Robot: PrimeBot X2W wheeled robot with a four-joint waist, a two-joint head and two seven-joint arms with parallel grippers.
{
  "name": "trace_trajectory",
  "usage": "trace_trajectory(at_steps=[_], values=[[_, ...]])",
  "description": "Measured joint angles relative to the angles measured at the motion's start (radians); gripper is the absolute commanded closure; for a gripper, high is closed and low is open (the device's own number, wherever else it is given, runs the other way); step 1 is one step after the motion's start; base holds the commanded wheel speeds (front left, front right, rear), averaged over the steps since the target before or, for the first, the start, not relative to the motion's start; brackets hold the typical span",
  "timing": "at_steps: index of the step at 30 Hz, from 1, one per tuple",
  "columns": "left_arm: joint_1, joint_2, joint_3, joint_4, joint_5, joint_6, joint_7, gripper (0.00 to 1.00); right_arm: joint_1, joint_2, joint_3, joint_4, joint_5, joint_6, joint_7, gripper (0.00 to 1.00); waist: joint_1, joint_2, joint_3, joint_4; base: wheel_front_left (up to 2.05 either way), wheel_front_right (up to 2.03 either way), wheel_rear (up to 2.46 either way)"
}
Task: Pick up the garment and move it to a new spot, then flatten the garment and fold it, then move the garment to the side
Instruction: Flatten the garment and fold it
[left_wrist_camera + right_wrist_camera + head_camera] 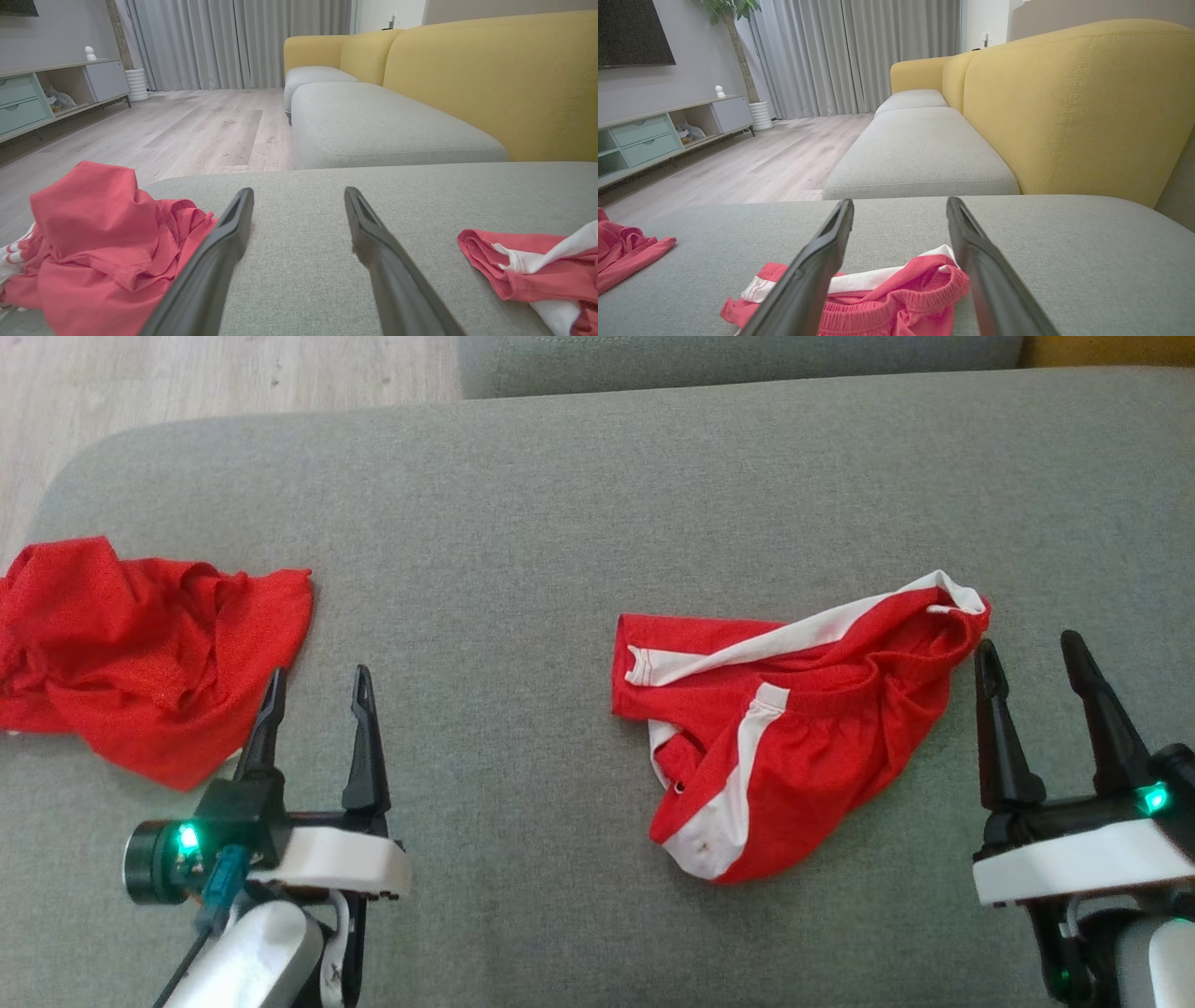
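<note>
A crumpled pair of red shorts with white stripes lies on the grey cushion, right of centre. Just past the shorts' right end my right gripper stands open and holds nothing. In the right wrist view the elastic waistband of the shorts lies low between the right gripper's spread fingers. A second garment, a bunched red one with white trim, lies at the cushion's left end. My left gripper is open beside the second garment's right edge. In the left wrist view, that gripper has the second garment to its left and the shorts far right.
The cushion's rounded left corner drops to a pale wood floor. Another grey seat cushion continues beyond, with a yellow backrest along the right. A low cabinet and curtains stand across the room.
</note>
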Motion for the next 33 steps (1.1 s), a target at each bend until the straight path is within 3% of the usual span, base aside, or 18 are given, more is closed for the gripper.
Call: trace_trajectory(at_steps=[9, 12, 17, 23, 33], values=[[0.001, 0.003, 0.000, -0.005, 0.000, 0.007, 0.000, 0.00, 0.000, 0.003, 0.005, -0.004, 0.001, 0.000, 0.031, 0.00, 0.0000, 0.0000, 0.003, 0.003, 0.00, 0.00, 0.00], [0.001, 0.003, -0.001, -0.006, 0.000, 0.007, 0.000, 0.00, 0.000, -0.020, 0.055, 0.019, 0.021, 0.000, 0.080, 0.00, 0.0000, 0.0000, 0.007, 0.005, 0.00, 0.00, 0.00], [0.001, 0.001, -0.007, -0.006, 0.000, 0.007, 0.000, 0.00, -0.032, -0.137, 0.203, 0.101, 0.101, 0.000, 0.198, 0.00, 0.0000, 0.0000, 0.020, 0.012, 0.00, 0.00, 0.00], [-0.011, -0.014, -0.027, 0.003, 0.008, -0.004, 0.000, 0.00, -0.180, -0.263, 0.361, 0.170, 0.187, 0.000, 0.300, 0.00, 0.0000, 0.0000, 0.044, 0.042, 0.00, 0.00, 0.00], [-0.037, -0.044, -0.028, 0.038, 0.009, -0.012, -0.011, 0.00, -0.335, -0.417, 0.538, 0.249, 0.282, 0.000, 0.500, 0.00, 0.0001, 0.0000, 0.084, 0.079, 0.00, 0.00, 0.00]])
